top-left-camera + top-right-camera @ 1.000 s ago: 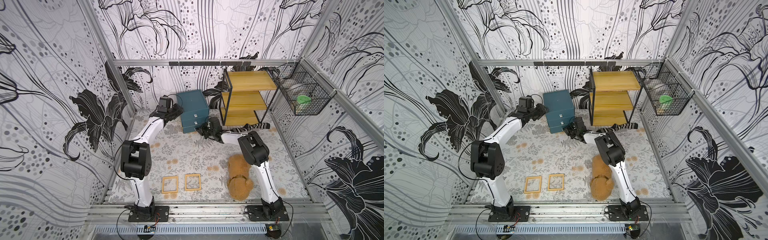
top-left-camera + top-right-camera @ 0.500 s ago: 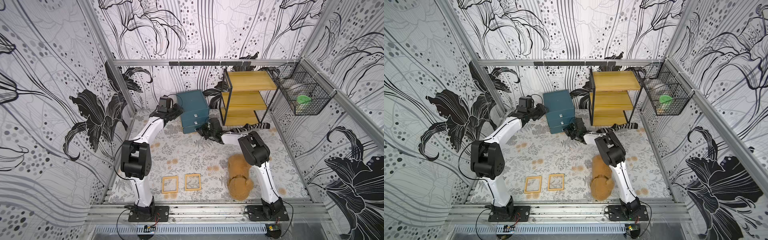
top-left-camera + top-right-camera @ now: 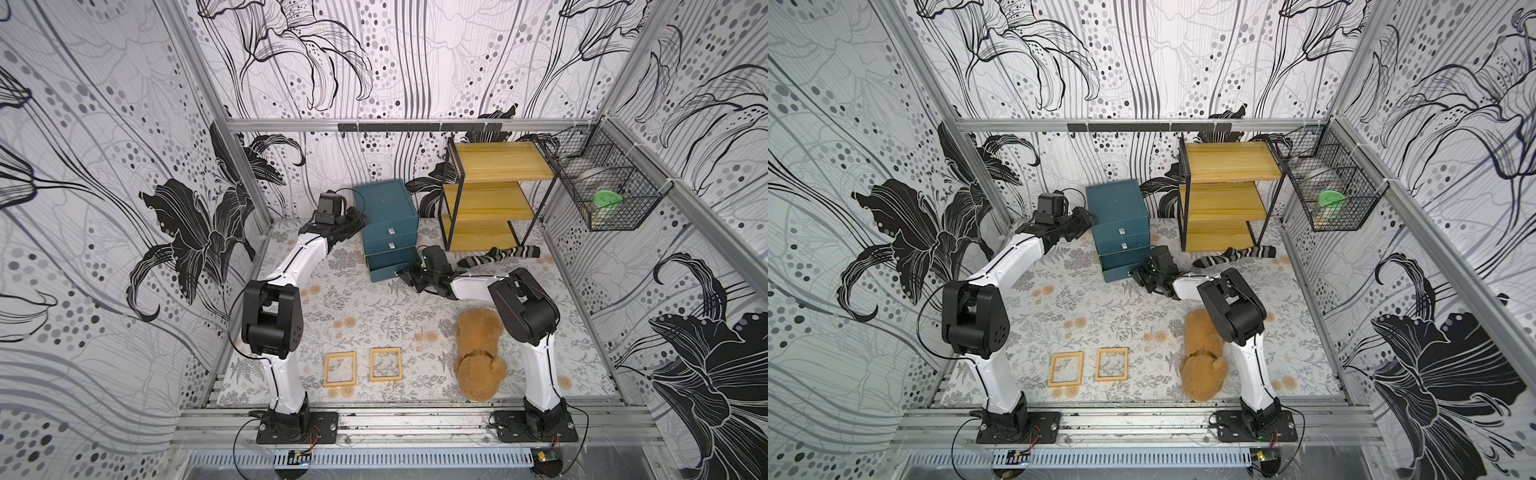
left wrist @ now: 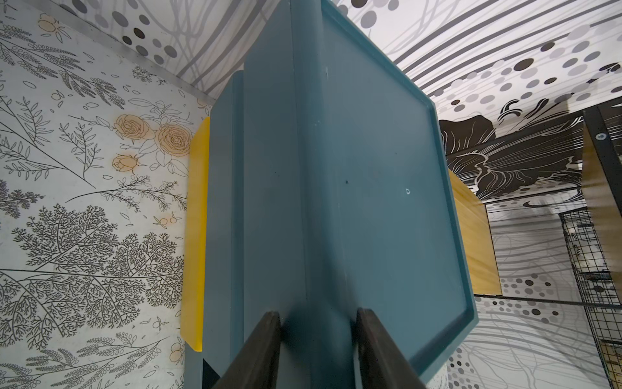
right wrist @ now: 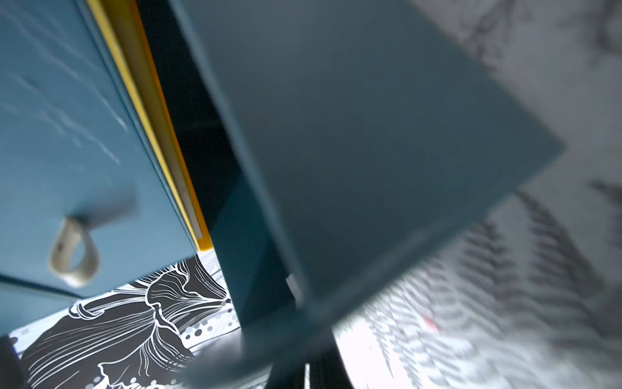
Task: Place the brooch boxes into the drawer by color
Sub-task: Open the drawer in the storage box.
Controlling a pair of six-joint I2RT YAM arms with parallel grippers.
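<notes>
Two white arms with black joints rise from bases at the near edge. The left arm climbs to a bent black elbow, then reaches far forward with its wrist about level. The left gripper is part-way closed, its two dark fingers clamped either side of an upright edge of the teal chest. The right arm stands upright to a raised elbow, then folds its forearm low toward the robot's left. The right gripper is closed tight; anything pinched between its tips is hidden.

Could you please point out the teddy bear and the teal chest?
teddy bear (image 3: 476, 336): in a top view, its body.
teal chest (image 3: 384, 201): in a top view, its top face.
</notes>
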